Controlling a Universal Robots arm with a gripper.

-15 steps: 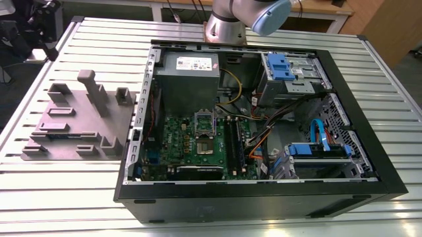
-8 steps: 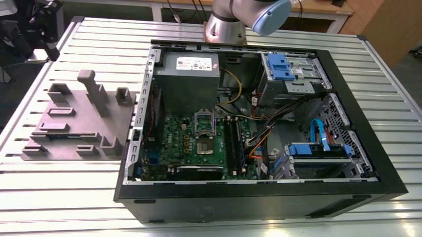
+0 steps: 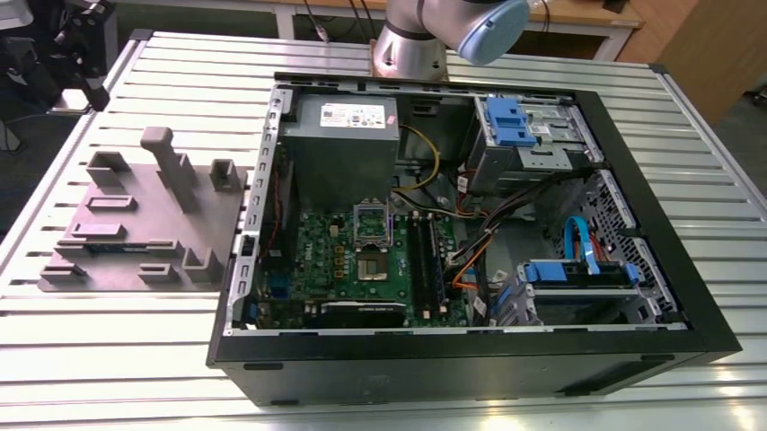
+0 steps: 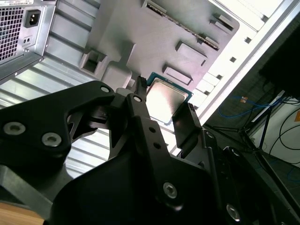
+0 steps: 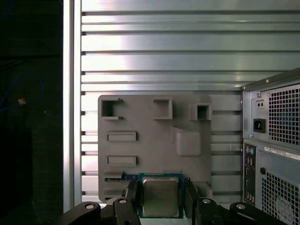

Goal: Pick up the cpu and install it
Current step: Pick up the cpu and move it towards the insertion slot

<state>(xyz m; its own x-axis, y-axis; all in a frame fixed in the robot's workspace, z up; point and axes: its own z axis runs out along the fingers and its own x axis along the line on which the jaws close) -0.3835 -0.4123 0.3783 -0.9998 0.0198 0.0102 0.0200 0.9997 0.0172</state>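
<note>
The cpu (image 5: 161,200) is a flat square silver chip with a green edge. My gripper (image 5: 161,190) is shut on it, one black finger (image 5: 132,197) against each side. In both wrist views it hangs well above the grey fixture plate (image 5: 150,154), over that plate's edge. The second wrist view shows the cpu (image 4: 165,96) held at the tips of my gripper (image 4: 164,112). In the exterior view the motherboard (image 3: 359,269) lies inside the open computer case (image 3: 455,359), with its dark socket (image 3: 373,263) uncovered and the metal frame raised.
The grey fixture plate (image 3: 144,229) with raised blocks lies on the slatted metal table (image 3: 180,72) at the exterior view's left of the case. Cables, blue drive bays (image 3: 522,121) and a power supply (image 3: 341,130) fill the case. The arm's base (image 3: 414,45) stands behind the case.
</note>
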